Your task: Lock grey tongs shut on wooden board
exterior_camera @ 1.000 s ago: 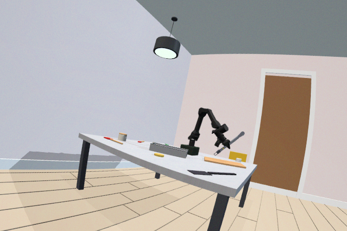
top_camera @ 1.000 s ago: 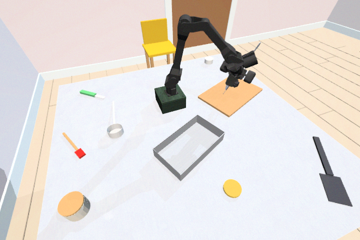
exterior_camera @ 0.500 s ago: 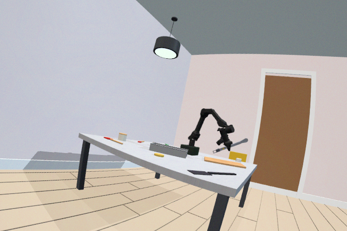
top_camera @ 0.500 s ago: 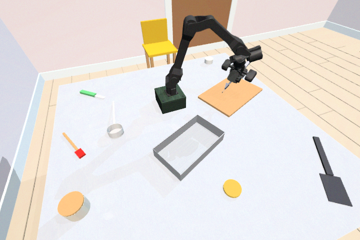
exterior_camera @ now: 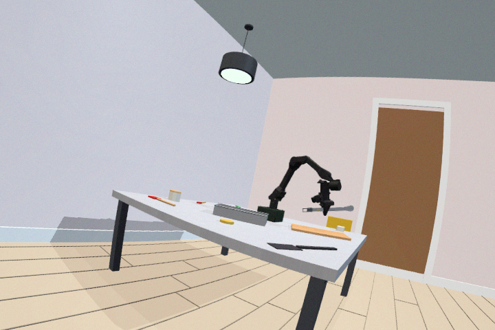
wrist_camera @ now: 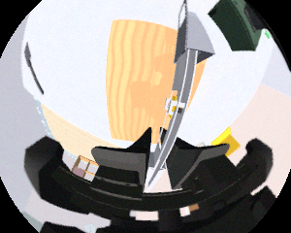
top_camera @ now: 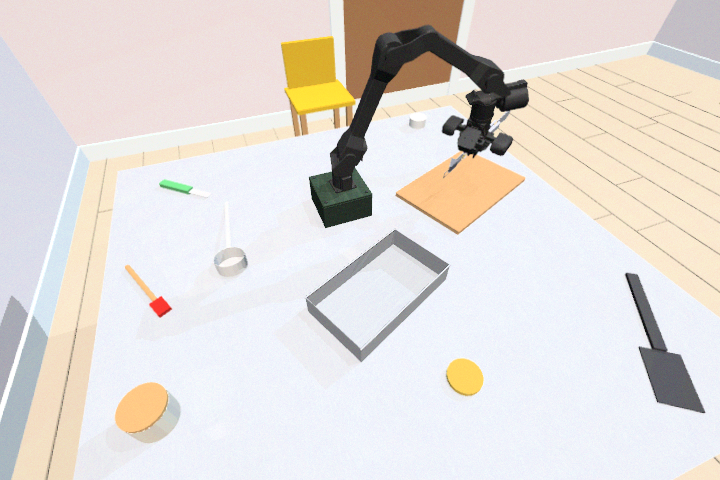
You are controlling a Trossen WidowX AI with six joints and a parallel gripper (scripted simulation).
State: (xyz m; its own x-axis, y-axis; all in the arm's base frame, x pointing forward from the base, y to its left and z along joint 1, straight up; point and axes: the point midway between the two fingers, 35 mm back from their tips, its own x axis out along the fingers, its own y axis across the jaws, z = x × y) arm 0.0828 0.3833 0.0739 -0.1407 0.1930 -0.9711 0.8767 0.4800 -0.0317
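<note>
The grey tongs [top_camera: 454,164] [exterior_camera: 343,208] [wrist_camera: 185,83] hang nearly level in the air above the wooden board [top_camera: 457,217] [exterior_camera: 320,231] [wrist_camera: 128,73], touching nothing below. Their two arms lie close together. The hinge end with its wire loop points to the left in the exterior view, the rounded tips to the right. My gripper [top_camera: 472,152] [exterior_camera: 325,213] [wrist_camera: 155,129] points down and is shut on the tongs. Its fingers hide part of them. Whether the lock has caught cannot be seen. The roasting tin [top_camera: 334,331] [exterior_camera: 240,215] stands empty.
A black spatula [top_camera: 671,379] [exterior_camera: 318,247], a yellow disc [top_camera: 464,376] [exterior_camera: 226,221] and an orange-lidded jar [top_camera: 143,407] [exterior_camera: 174,195] are on the table. A small white cup [top_camera: 417,121] stands behind the board. The arm's green base [top_camera: 341,203] stands beside the board.
</note>
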